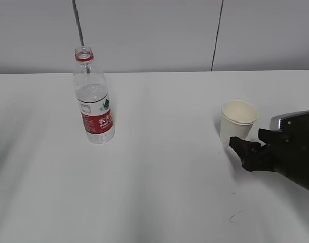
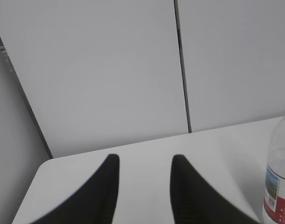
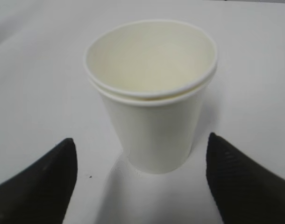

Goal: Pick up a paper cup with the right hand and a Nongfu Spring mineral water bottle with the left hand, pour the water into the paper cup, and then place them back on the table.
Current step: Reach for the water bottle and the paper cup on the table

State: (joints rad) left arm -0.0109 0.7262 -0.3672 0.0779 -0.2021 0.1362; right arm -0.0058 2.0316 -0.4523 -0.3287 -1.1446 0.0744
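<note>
Paper cup [image 3: 152, 93] upright btwn tips of right pincer [image 3: 141, 179] | pincer released, not touching

The paper cup [image 3: 152, 93] is being shown as matt, cream-white paper with a smooth wall and a doubled rolled rim. The Nongfu Spring mineral water bottle [image 1: 94, 101] is being seen as clear, glossy ribbed plastic, wrapped in a shiny printed label. The table [image 1: 159, 192] is being presented as a smooth, faintly sheened white surface. The right hand [image 3: 142, 182] is being shown with finely textured matt black fingers [image 3: 39, 186], possibly rubber or plastic.
</note>
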